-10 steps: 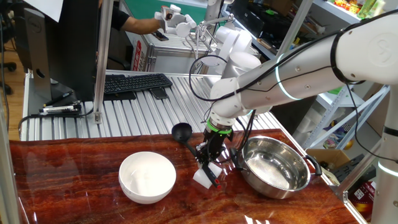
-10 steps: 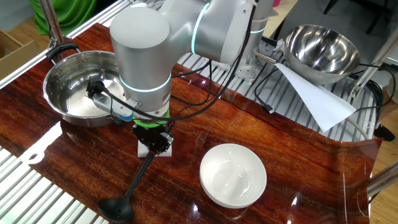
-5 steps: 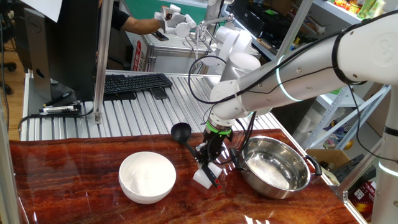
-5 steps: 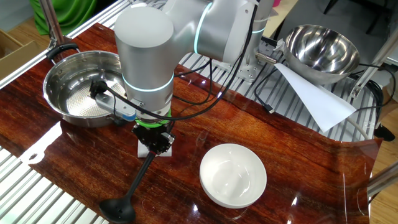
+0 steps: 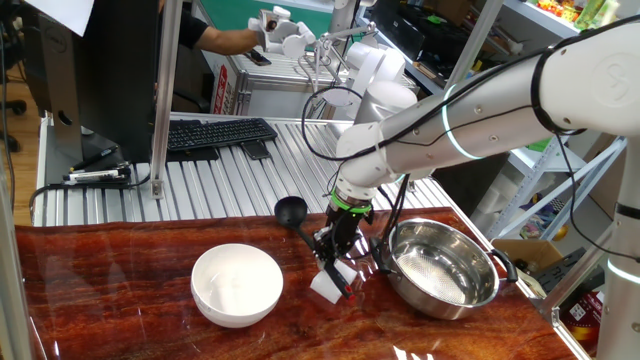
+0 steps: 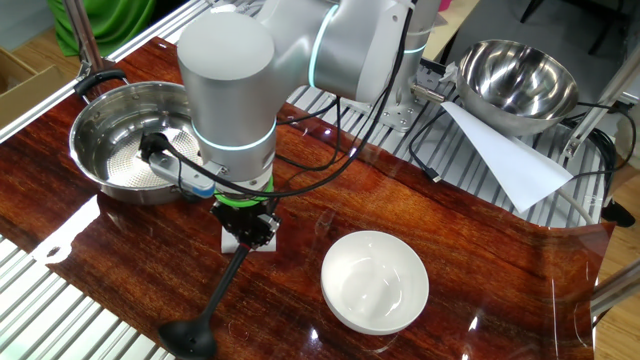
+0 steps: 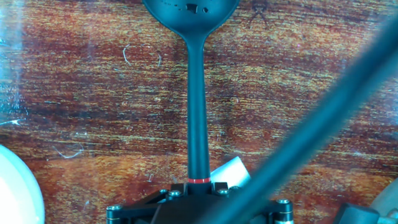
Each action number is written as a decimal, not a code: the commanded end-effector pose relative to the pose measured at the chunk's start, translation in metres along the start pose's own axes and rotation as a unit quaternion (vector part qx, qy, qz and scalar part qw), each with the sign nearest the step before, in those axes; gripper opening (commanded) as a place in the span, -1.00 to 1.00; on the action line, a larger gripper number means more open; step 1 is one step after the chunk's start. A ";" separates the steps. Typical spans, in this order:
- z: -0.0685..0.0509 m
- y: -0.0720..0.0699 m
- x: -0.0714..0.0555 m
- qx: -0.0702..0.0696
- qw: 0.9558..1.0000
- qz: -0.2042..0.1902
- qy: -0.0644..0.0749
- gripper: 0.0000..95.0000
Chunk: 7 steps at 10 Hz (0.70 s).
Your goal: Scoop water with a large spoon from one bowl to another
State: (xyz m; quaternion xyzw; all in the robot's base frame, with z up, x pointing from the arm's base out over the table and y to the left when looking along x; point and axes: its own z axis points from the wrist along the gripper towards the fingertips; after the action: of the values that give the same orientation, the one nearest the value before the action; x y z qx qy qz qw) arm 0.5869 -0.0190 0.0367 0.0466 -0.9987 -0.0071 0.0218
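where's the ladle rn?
The ladle lies on the table between white bowl and steel bowl, handle end in the gripper over the white block.

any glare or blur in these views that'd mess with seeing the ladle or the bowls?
Hand view: a blurred cable crosses diagonally, but the ladle handle is sharp. One fixed view: glare streaks on the table and on the steel bowl; white bowl evenly lit. The other fixed view: sharp, with bright reflections inside the steel bowl.
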 end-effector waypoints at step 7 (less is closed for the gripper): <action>-0.016 0.001 -0.004 -0.001 1.000 0.006 0.001 -1.00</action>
State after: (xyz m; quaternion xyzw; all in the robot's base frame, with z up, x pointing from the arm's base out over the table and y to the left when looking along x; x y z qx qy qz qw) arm 0.5927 -0.0173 0.0537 0.0417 -0.9988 -0.0096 0.0224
